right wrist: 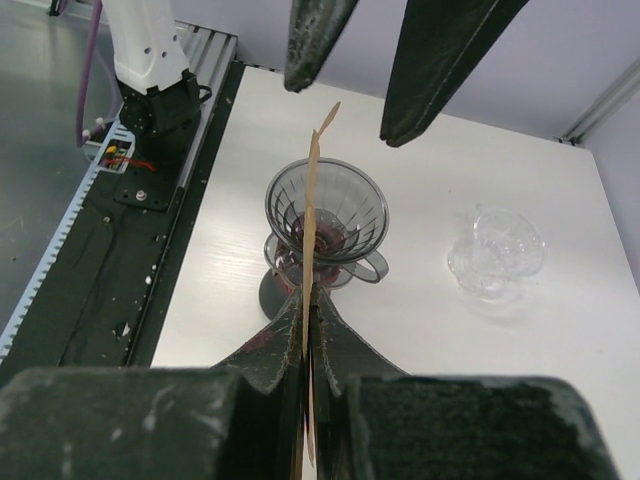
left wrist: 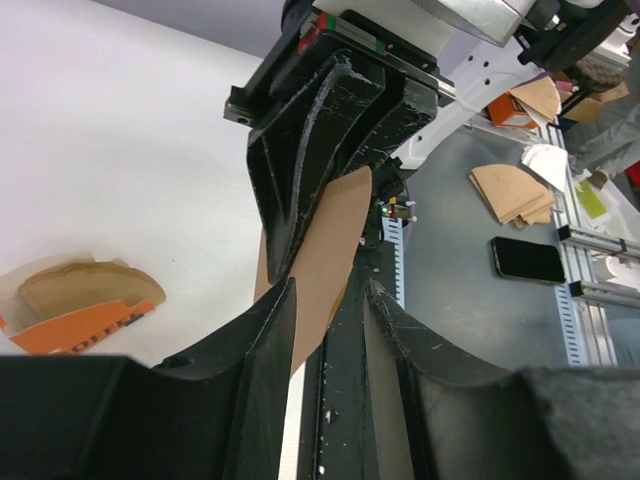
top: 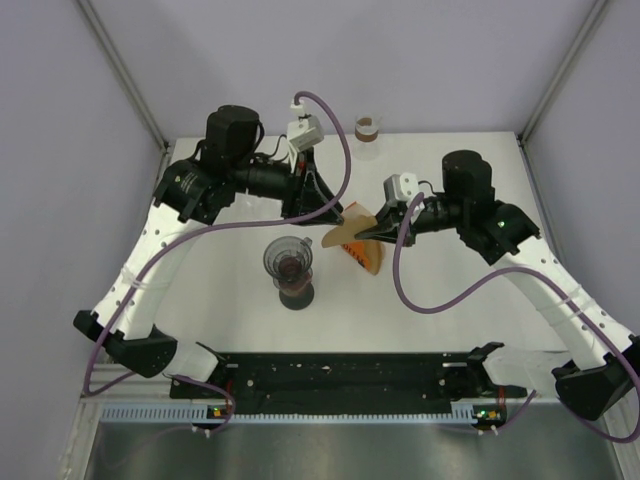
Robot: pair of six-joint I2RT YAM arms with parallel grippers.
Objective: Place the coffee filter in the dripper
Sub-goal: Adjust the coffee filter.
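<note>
Your right gripper (right wrist: 305, 300) is clamped tight on the coffee filter (right wrist: 311, 200) — paper's edge-on, up in the air near the dripper (right wrist: 368, 200), not in it. Left gripper (right wrist: 347, 110) is approx a third open, jaws either side of the filter's far corner — no grip there.

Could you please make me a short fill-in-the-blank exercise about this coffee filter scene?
1. The right claw is ____ on the coffee filter.
2. The left claw stands ____ around the filter's top edge.
3. The box of spare filters is ____.
4. The dripper has ____ filter in it.
Missing words: shut; open; orange; no.
</note>
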